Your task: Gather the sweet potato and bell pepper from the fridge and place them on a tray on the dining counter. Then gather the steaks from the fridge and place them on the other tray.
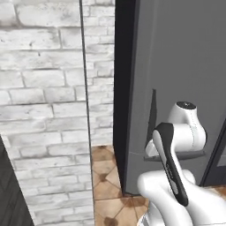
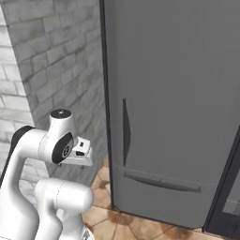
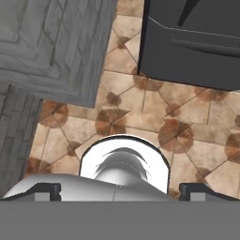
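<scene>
The grey fridge [image 2: 178,93] stands shut in front of me, its long dark handle [image 2: 125,131] upright near the door's left edge. A lower drawer front carries a horizontal handle [image 2: 161,182]. From the left base view the fridge [image 1: 176,66] fills the right half, with my folded arm in front of its lower part. My gripper [image 3: 121,192] points down at the floor, open, with nothing between its fingertips [image 3: 47,190]. The fridge's bottom corner [image 3: 197,42] lies ahead of it. The sweet potato, bell pepper, steaks, trays and dining counter are out of view.
A white brick wall [image 1: 44,88] juts out left of the fridge, leaving a narrow gap beside it. Brown tiled floor [image 3: 140,108] lies below the gripper. A dark cabinet [image 2: 229,197] adjoins the fridge on the right.
</scene>
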